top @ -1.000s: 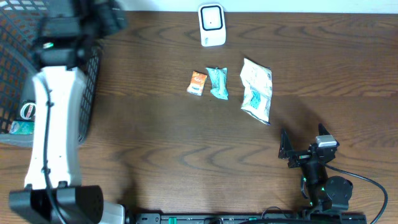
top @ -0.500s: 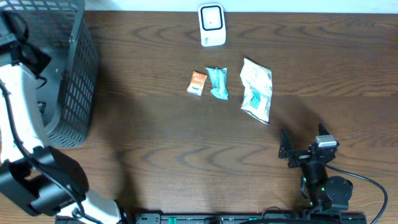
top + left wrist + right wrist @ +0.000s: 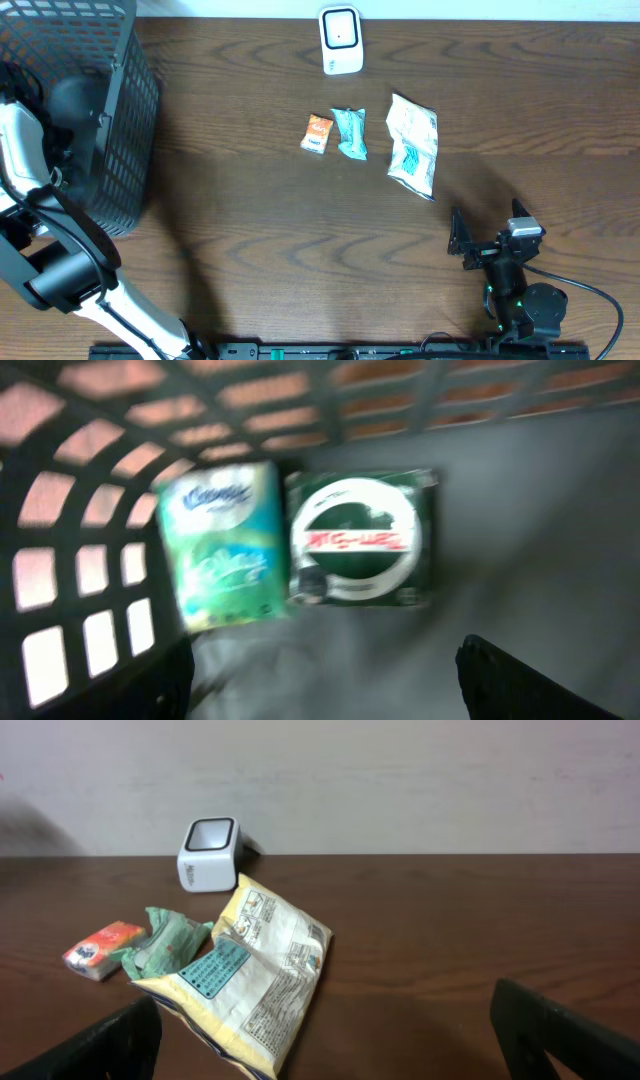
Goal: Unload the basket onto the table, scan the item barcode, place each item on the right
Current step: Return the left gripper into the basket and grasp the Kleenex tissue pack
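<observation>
Left arm [image 3: 18,140] entered basket [image 3: 130,100], wrist view showing tissue pack [image 3: 222,545] (hidden overhead).

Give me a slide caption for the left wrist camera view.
Open left gripper facing a tissue pack and a dark green packet, side by side in the basket.

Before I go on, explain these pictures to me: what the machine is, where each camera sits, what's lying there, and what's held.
It is two robot arms at a wooden table. The overhead picture looks straight down; the other two come from cameras on each wrist. The left arm reaches into a black mesh basket, where its blurred view shows a light green pack beside a dark green packet. The right arm rests at the table's edge. On the table lie a white scanner, an orange packet, a teal packet and a larger white bag. Both arms' jaws stand open and hold nothing.
</observation>
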